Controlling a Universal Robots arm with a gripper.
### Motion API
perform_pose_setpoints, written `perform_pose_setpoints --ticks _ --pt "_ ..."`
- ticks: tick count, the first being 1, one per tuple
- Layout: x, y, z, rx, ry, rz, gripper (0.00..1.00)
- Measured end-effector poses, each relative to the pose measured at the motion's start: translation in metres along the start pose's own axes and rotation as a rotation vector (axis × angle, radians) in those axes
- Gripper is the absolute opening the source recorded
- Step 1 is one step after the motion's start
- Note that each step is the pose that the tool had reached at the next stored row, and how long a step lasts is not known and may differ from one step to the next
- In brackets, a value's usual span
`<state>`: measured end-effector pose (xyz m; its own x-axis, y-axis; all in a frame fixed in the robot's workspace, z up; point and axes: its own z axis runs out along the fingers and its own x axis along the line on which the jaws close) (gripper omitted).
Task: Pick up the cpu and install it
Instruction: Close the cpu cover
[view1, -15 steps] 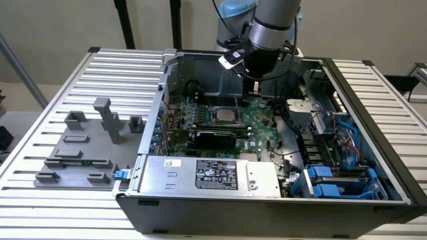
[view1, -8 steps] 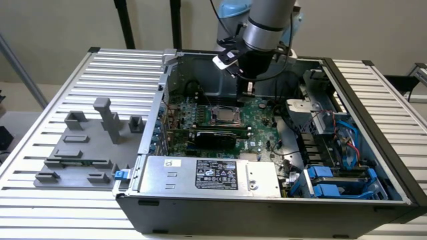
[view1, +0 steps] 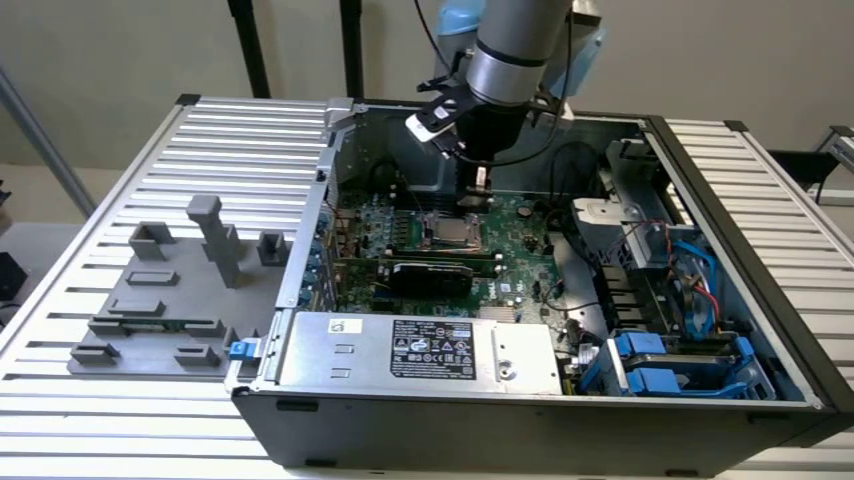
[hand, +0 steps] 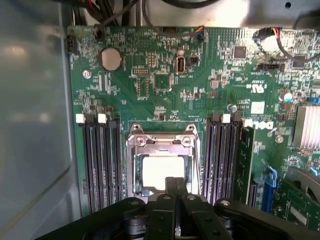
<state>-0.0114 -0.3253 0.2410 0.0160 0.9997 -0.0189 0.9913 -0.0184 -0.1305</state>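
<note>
The cpu (hand: 161, 172) is a pale square plate lying flat inside the metal-framed socket (hand: 134, 150) on the green motherboard (hand: 150, 75). My gripper (hand: 175, 186) hangs just over the cpu's near edge, its two black fingers pressed together and shut, with nothing seen between them. In the exterior view the gripper (view1: 473, 192) points down into the open computer case (view1: 747, 300), a short way above the socket and cpu (view1: 450, 233).
Rows of memory slots (hand: 97, 160) (hand: 220, 155) flank the socket. A power supply (view1: 427, 350) fills the case's front, with cables (view1: 667, 260) and blue drive bays (view1: 667, 365) at the exterior view's right. Grey plastic blocks (view1: 214, 240) stand on the slatted table (view1: 80, 300).
</note>
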Motion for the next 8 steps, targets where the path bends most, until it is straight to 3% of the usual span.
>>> perform_pose_setpoints --ticks 8 --pt "0.000 -0.0218 0.0081 0.0081 0.0013 -0.008 0.11"
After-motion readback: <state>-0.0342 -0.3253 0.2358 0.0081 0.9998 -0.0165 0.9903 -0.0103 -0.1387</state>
